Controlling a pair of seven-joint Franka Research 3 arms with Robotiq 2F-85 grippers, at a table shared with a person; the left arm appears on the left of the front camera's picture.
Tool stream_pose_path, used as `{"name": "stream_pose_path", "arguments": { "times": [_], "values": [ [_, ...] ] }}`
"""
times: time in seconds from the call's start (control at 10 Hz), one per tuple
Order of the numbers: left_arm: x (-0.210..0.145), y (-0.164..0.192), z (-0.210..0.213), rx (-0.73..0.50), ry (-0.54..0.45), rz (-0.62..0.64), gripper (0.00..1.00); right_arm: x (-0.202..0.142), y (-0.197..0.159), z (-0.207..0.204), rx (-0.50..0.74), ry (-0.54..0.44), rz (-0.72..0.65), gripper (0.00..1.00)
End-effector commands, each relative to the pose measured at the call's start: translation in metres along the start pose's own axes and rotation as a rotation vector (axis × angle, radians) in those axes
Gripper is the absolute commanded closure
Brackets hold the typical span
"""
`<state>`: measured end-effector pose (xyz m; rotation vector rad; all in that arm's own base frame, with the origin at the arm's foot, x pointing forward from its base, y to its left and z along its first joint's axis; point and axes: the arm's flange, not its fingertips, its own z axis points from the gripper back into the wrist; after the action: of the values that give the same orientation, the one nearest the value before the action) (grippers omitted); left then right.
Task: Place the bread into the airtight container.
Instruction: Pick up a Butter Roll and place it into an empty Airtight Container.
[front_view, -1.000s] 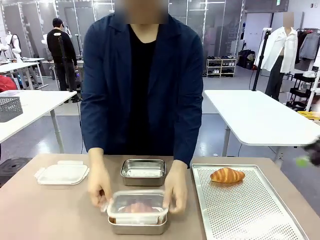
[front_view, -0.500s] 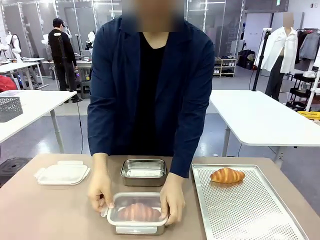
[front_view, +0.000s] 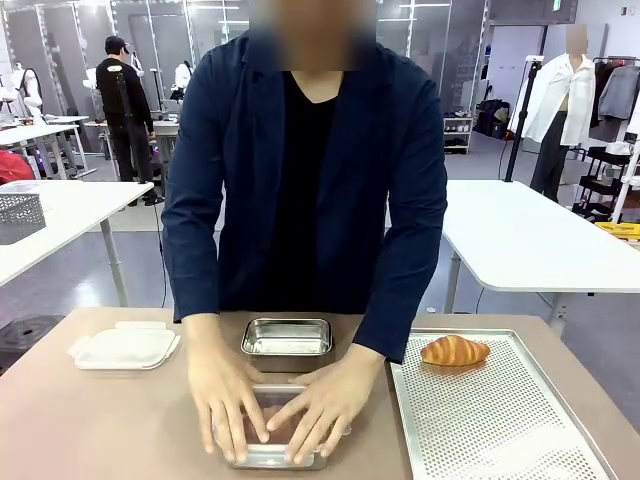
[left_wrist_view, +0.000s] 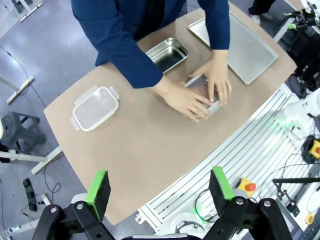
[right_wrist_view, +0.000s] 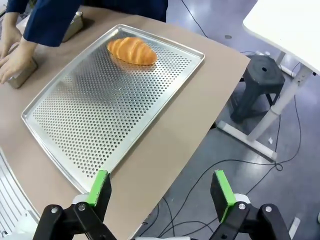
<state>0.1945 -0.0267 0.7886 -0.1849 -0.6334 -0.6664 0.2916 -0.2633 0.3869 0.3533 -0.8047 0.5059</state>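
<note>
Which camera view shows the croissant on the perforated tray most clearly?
The right wrist view: the croissant lies near and unobstructed on the tray. The front view shows it smaller, from a low angle. In the left wrist view the person's sleeve covers that tray corner.

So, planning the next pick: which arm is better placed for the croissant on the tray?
Probably right. The right end effector, open, hangs by the tray holding the croissant; the left end effector hangs off the table's other end.

Two containers (front_view: 287, 345), one tray (front_view: 500, 420), one croissant (front_view: 454, 350)
</note>
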Motion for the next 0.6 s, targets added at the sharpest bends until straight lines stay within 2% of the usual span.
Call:
{"name": "stream_pose_path", "arguments": {
  "times": [0.0, 0.5],
  "values": [
    [0.0010, 0.0004, 0.0016, 0.001, 0.002, -0.015, 0.00, -0.0039, 0.0016, -0.0007, 0.005, -0.014, 0.020, 0.00],
    [0.0010, 0.0004, 0.0016, 0.001, 0.002, -0.015, 0.00, -0.0039, 0.0016, -0.0007, 0.005, -0.014, 0.020, 0.00]
  ]
}}
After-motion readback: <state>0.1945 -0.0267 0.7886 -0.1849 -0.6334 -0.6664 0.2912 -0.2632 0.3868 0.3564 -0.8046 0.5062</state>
